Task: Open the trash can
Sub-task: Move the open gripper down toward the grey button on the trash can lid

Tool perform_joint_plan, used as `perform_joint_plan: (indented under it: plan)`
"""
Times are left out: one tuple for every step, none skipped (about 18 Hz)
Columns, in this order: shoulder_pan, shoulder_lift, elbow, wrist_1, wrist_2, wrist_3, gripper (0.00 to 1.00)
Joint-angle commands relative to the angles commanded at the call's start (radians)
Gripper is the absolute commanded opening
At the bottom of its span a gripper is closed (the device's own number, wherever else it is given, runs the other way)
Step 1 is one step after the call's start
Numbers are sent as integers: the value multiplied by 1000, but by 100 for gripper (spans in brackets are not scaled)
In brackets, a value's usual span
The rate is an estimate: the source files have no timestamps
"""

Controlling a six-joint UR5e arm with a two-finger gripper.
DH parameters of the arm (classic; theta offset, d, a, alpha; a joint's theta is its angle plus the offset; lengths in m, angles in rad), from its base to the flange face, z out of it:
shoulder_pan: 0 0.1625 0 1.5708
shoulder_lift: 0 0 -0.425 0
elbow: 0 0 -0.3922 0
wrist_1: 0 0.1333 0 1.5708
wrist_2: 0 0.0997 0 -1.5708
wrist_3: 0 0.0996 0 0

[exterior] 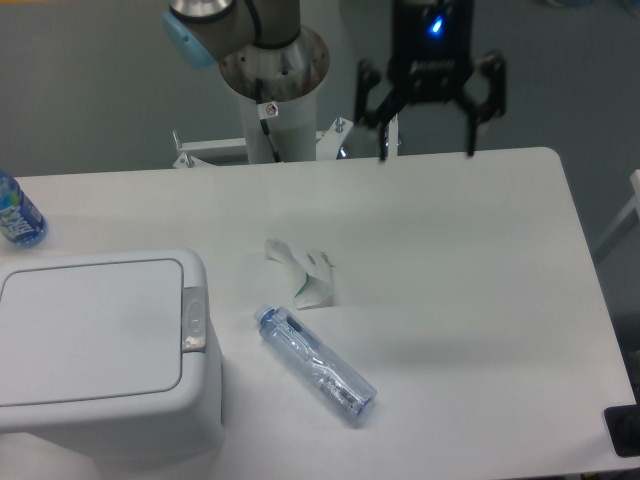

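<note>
Beside trash can (100,345): bottle (318,363), paper (303,272).

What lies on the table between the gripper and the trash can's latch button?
In the camera view, a crumpled white wrapper lies between the open gripper and the latch of the trash can; otherwise the table is bare there.

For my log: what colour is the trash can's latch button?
Grey, on the white trash can, fixed camera view.

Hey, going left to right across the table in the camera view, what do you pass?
Upright blue bottle at the left edge → trash can, lid shut → crumpled white paper → clear bottle lying on its side → open gripper hanging above the table's far edge.
</note>
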Motion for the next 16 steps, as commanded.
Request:
perform_joint_plan:
  plan:
    - [-31,-20,8,34,-2,-68,100]
    - [-46,-37,11,54,-6,-117,100]
    - [-54,-49,12,68,-23,-142,100]
    - [-62,-61,14,73,-55,-156,100]
    - [-68,-69,14,73,-89,-169,100]
    - [-72,-78,12,74,-112,-183,100]
    - [-72,-85,15,76,-124,-197,100]
    - [-80,-91,17,79,-136,-208,100]
    - [-92,-94,15,79,-144,-218,100]
    - [-98,-95,11,79,-146,-226,100]
    - [-102,-103,9,79,-146,-229,100]
    - [-103,-108,11,79,-146,-229,100]
    - [-111,-112,11,79,-147,-232,100]
    - [-128,-123,11,79,-147,-243,100]
    - [-132,-124,9,79,-147,-263,100]
    - [-137,-134,9,80,-147,-272,100]
